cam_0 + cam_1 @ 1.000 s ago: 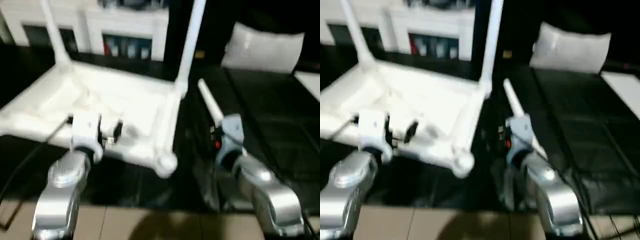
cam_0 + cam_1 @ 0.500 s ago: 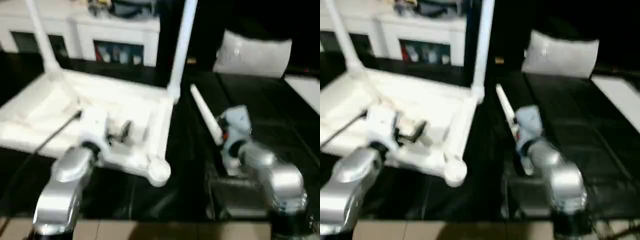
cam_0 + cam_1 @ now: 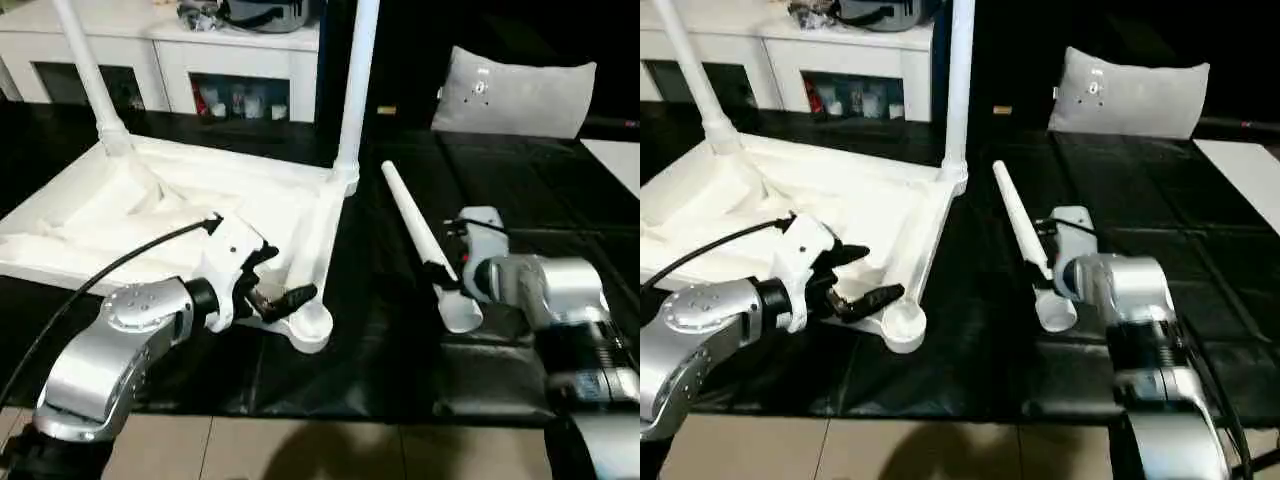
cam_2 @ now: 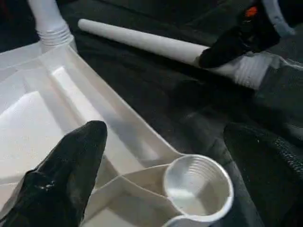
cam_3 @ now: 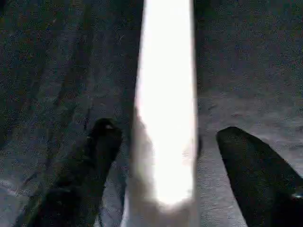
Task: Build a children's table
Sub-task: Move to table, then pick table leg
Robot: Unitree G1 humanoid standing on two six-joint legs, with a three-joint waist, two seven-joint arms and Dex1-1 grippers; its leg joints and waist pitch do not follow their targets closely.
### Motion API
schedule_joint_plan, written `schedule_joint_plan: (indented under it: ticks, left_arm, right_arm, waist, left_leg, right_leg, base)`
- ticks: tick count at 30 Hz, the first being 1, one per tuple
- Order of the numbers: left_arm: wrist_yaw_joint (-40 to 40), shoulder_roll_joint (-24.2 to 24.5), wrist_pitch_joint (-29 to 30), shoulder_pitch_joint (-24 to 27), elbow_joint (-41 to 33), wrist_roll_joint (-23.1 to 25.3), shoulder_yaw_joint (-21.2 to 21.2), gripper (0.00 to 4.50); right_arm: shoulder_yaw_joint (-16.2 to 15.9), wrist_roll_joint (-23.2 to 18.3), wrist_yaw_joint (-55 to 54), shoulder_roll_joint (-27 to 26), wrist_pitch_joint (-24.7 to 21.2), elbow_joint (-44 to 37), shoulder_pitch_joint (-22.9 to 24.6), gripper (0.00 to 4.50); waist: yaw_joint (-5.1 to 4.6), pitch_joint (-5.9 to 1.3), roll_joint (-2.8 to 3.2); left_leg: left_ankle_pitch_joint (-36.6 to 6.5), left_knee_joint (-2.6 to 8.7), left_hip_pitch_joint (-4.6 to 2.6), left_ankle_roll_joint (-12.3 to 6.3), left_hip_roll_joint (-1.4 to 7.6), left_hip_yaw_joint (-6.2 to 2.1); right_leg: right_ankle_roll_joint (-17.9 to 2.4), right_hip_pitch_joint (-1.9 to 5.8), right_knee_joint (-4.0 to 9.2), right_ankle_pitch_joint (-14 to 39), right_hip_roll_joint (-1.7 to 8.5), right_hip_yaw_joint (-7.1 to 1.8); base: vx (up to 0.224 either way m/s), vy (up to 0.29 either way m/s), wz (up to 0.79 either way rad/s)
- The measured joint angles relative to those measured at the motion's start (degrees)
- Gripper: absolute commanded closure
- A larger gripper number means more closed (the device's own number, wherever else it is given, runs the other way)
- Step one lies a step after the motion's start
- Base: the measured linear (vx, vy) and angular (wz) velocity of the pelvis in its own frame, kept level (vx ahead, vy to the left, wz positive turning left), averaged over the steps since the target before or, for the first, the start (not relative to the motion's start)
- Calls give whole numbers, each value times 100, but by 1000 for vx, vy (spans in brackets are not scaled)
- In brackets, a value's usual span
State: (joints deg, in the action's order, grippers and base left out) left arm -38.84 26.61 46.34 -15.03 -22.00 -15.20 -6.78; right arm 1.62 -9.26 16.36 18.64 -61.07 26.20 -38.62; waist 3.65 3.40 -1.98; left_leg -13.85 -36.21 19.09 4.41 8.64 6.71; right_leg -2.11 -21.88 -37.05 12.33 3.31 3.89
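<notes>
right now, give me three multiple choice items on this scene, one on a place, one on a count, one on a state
1. Where is the loose leg lying?
A. on the dark mat beside the table top
B. on the white cabinet
C. across the grey cushion

2. How many legs stand upright in the table top?
A. none
B. two
C. four

3. How does the right gripper stand to the loose leg?
A. shut and far from it
B. fingers astride it, one on each side, gaps still showing
C. holding it high in the air

Answers:
1 A, the leg lies flat on the dark mat to the right of the top.
2 B, two legs rise from the far corners, while the near corner socket is hollow.
3 B, the right wrist view shows a black finger on either side of the white leg.
</notes>
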Motion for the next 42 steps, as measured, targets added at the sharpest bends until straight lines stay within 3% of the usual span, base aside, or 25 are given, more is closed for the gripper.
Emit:
schedule_joint_plan:
  ticks: [8, 17, 22, 25, 29, 32, 35, 39, 42]
  left_arm:
    - [-84, 2, 110, -88, -4, -89, -66, 0]
    - [-77, 25, 117, -107, -4, -98, -97, 0]
    - [-40, 7, 122, -111, -4, -100, -120, 0]
    - [-7, -17, 120, -111, -3, -104, -119, 0]
    - [208, -207, -54, -171, 207, -64, -82, 0]
    - [442, -512, -201, -322, 334, -19, -32, 0]
    - [614, -913, -416, -490, 386, -127, 208, 0]
    - [851, -1473, -683, -769, 628, -509, 595, 0]
    - [1105, -2011, -793, -1204, 825, -902, 927, 0]
  right_arm:
    - [-206, 49, 321, 27, 181, 950, -414, 178]
    - [-196, 93, 415, 40, 432, 1443, -617, 248]
    - [-70, 86, 394, 42, 508, 1519, -626, 259]
    - [340, -78, 200, -7, 712, 1513, -551, 262]
    - [1380, -620, -105, -226, 1871, 978, -92, 262]
    - [1833, -1012, 28, -371, 2319, 461, 95, 262]
    - [2365, -1615, 343, -594, 2344, -135, 194, 262]
    - [2753, -2530, 980, -901, 2293, -1015, 567, 262]
    - [2689, -3215, 1475, -1169, 2217, -1583, 763, 263]
  waist:
    - [33, 2, -3]
    - [82, 2, -5]
    - [126, 0, -7]
    - [143, 1, -8]
    - [178, 1, -7]
    - [184, 1, -8]
    - [158, 1, -9]
    - [160, 3, -6]
    - [174, 6, -13]
  left_leg:
    - [55, 71, 3, 34, 33, 31]
    - [54, 74, 5, 34, 35, 39]
    - [55, 74, 5, 34, 36, 42]
    - [55, 75, 14, 34, 37, 45]
    - [73, 76, 84, 14, 37, 56]
    - [91, 76, 108, -11, 39, 59]
    - [87, 77, 104, -18, 43, 64]
    - [89, 78, 105, -20, 52, 74]
    - [93, 78, 105, -26, 55, 75]
  right_leg:
    - [-11, -23, 4, -6, -9, 12]
    - [-12, -29, 7, -5, -10, 11]
    - [-13, -29, 7, -6, -10, 9]
    - [-12, -38, 8, -5, -10, 9]
    - [-14, -103, 3, -11, -8, 4]
    - [-15, -127, 4, -18, -8, 5]
    - [-16, -126, 6, -18, -9, 7]
    - [-19, -125, 11, -20, -11, 11]
    - [-21, -125, 14, -25, -10, 10]
  base:
    - [0, 0, 0]
    - [0, 0, 0]
    - [0, 0, 0]
    - [0, 0, 0]
    - [0, 0, 0]
    - [0, 0, 0]
    - [0, 0, 0]
    - [0, 0, 0]
    - [0, 0, 0]
